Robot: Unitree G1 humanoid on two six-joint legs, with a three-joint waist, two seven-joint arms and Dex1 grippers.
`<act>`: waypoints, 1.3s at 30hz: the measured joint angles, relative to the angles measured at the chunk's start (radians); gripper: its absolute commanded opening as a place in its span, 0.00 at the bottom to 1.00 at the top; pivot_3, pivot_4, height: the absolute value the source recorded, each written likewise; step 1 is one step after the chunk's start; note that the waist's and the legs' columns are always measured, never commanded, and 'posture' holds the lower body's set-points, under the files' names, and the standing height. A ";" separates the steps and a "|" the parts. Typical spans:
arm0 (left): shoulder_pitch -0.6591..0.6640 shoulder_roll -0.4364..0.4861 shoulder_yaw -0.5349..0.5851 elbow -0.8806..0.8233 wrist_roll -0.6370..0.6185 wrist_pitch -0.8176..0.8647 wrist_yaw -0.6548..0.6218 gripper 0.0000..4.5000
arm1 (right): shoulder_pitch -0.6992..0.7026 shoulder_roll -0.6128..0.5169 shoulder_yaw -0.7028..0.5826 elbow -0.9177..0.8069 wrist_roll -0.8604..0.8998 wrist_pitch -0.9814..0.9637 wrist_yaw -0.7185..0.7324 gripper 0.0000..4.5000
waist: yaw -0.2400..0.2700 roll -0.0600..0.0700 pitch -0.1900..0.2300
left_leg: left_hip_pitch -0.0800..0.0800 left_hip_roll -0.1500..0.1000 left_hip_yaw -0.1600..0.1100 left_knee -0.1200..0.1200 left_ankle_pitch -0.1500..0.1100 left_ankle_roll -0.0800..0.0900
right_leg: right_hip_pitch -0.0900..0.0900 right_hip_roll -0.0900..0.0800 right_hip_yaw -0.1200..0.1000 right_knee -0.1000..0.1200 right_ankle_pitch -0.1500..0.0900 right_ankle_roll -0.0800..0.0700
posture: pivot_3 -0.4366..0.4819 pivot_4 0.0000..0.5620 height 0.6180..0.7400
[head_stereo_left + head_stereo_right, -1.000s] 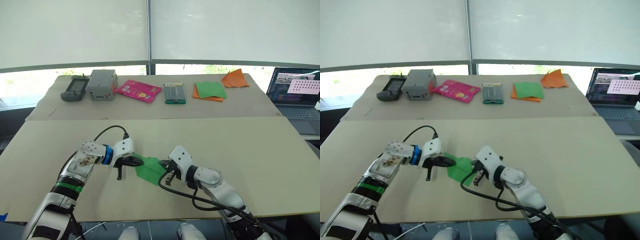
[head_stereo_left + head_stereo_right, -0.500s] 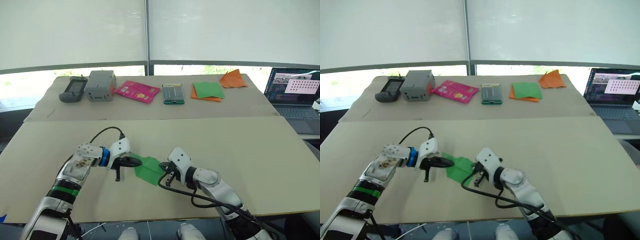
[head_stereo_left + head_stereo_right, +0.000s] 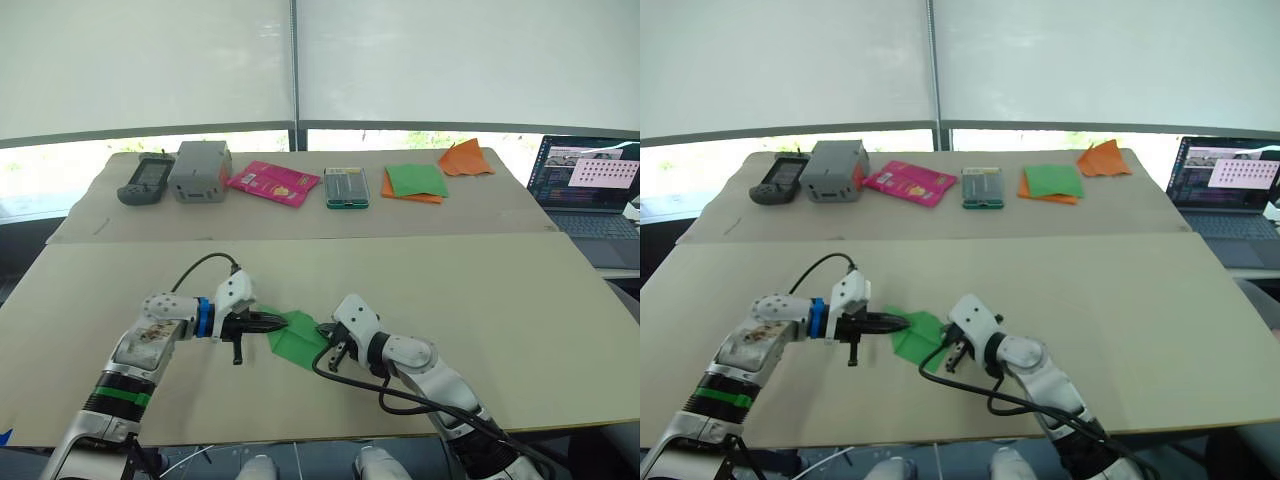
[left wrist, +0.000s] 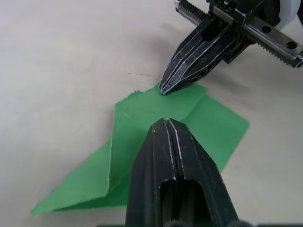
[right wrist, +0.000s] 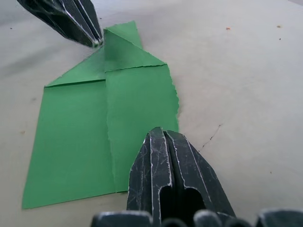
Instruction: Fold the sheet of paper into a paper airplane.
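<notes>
Left claw closed on sheet of paper, right claw closed at opposite edge

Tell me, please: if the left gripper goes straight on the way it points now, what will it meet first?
Probably the right gripper. The left gripper, shut, points across the green paper lying under it, and the right one's shut tip rests at the paper's far edge, nearly in line, though depth is unclear.

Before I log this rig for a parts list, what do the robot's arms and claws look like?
Both arms are silver-grey with white housings near the wrists. The left arm carries a blue ring by the wrist and a green band lower down; a black cable loops over it. Another black cable trails under the right arm. The left claw and right claw each have two black, tapered, scuffed fingers.
</notes>
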 measured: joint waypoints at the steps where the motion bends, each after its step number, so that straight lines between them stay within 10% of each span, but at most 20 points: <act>1: -0.004 -0.008 -0.012 0.007 0.011 -0.015 0.001 0.00 | 0.000 0.001 0.001 0.000 0.000 0.000 0.000 0.01 | 0.000 0.000 0.000 | 0.000 0.000 0.000 0.000 0.000 0.000 | 0.000 0.000 0.000 0.000 0.000 0.000 | 0.48 0.27 1.00; 39: -0.109 -0.046 -0.080 0.110 0.044 0.028 -0.034 0.00 | -0.006 0.011 0.014 -0.013 -0.030 0.025 -0.016 0.01 | 0.000 0.000 0.000 | 0.000 0.000 0.000 0.000 0.000 0.000 | 0.000 0.000 0.000 0.000 0.000 0.000 | 0.48 0.27 1.00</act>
